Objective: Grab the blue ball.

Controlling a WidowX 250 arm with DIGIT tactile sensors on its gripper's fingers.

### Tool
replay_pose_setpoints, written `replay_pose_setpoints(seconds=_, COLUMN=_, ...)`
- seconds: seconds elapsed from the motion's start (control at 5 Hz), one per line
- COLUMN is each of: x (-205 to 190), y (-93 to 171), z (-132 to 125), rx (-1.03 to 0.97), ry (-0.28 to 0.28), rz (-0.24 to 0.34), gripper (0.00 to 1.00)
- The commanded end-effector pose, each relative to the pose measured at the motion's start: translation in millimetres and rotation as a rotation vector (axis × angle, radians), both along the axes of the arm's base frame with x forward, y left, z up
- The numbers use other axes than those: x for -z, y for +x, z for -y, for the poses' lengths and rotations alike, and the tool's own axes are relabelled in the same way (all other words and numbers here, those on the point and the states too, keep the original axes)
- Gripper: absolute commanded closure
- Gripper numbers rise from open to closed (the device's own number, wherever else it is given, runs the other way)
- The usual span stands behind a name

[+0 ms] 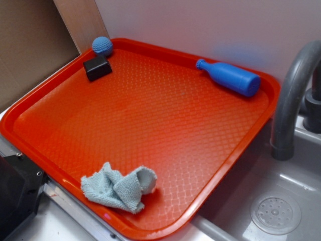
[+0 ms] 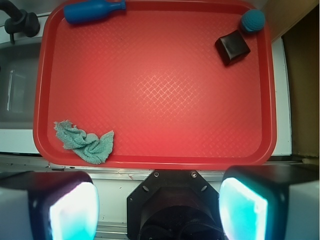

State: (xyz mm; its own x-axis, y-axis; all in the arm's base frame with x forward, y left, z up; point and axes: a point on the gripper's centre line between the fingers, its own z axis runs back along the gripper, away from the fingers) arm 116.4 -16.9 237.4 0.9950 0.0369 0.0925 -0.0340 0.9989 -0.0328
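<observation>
Red tray (image 1: 60, 150) sits on the surface next to a grey sink (image 1: 281, 201), faucet (image 1: 291, 100) at the right in the exterior view. Blue ball (image 1: 102, 45) is in the far-left corner of the tray in that view, right at the rim, just behind a small black block (image 1: 97, 67); the two look to be touching or very nearly, can't tell which. In the wrist view the ball (image 2: 253, 21) shows at the top-right corner of the tray (image 2: 150, 155), with the block (image 2: 232, 47) just below and left of it. Blue bottle-shaped pin (image 1: 229, 77) lies on its side along the far edge toward the right corner, well apart from the ball; wrist view has it (image 2: 92, 10) at top left. Crumpled light-green cloth (image 1: 118, 187) lies at the near edge of the tray, wrist view (image 2: 85, 142) bottom left. Gripper (image 2: 159, 210) only shows in the wrist view: jaws spread wide, pads (image 2: 72, 212) at either side of the frame, nothing between them. It is off the near edge of the tray, well apart from the ball, and not in contact with anything on the tray. Wooden board (image 1: 80, 22) leans against the wall behind the ball's corner.
</observation>
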Motion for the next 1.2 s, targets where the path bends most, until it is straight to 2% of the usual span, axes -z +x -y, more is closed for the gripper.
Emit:
replay_pose_setpoints(seconds=0.0, x=0.0, y=0.0, z=0.0, rx=0.0, ry=0.0, rz=0.0, gripper=0.0)
replay_pose_setpoints(seconds=0.2, x=43.9, y=45.0, z=-41.9, rx=-0.249, ry=-0.008, rz=0.084, gripper=0.0)
replay_pose_setpoints(seconds=0.4, x=78.5, y=51.4, z=-53.8, rx=-0.384, ry=0.052, rz=0.133, gripper=0.0)
replay_pose_setpoints(seconds=0.6, x=81.0, y=57.8, z=-59.2, rx=-0.307, ry=-0.049, rz=0.138, gripper=0.0)
replay_pose_setpoints(seconds=1.0, x=81.0, y=57.8, z=-59.2, rx=-0.307, ry=-0.049, rz=0.138, gripper=0.0)
